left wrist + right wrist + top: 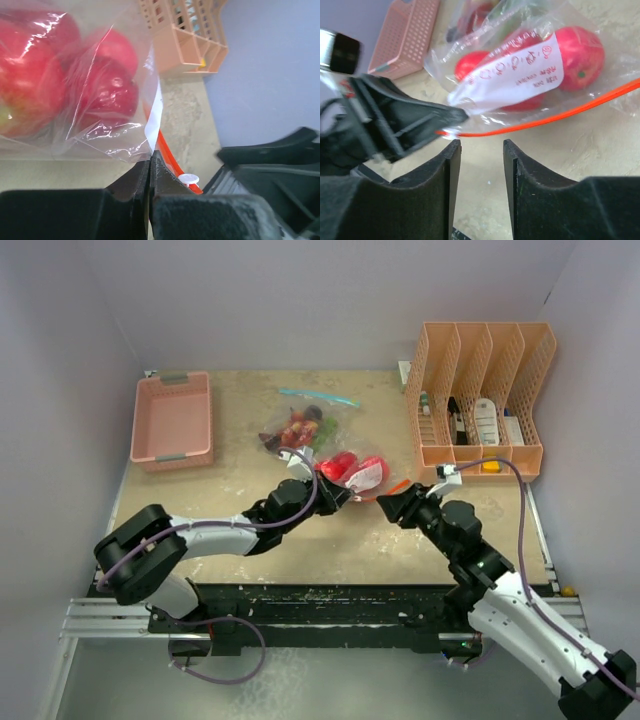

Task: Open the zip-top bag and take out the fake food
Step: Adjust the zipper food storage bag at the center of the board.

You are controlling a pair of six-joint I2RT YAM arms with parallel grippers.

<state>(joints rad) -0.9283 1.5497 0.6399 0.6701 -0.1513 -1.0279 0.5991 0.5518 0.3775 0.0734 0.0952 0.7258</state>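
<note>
A clear zip-top bag (pixel 362 474) with an orange zip strip (pixel 560 116) and a white label (pixel 520 75) lies mid-table. Inside it is the fake food (pixel 340 464), round red apple-like balls (pixel 100 85). My left gripper (pixel 337 495) is shut on the bag's near corner (pixel 150 150), next to the white slider (pixel 189 178). From the right, my right gripper (pixel 393 506) faces the zip strip. Its jaws stand apart just short of the strip, and nothing is between its fingertips (pixel 452 150). The left gripper's black fingers (pixel 420 120) show in the right wrist view.
A second clear bag (pixel 298 426) with a blue zip (pixel 318 396) and mixed toy fruit lies farther back. A pink basket (pixel 172 420) sits at the back left. A peach file organizer (pixel 480 400) holding small items stands at the back right.
</note>
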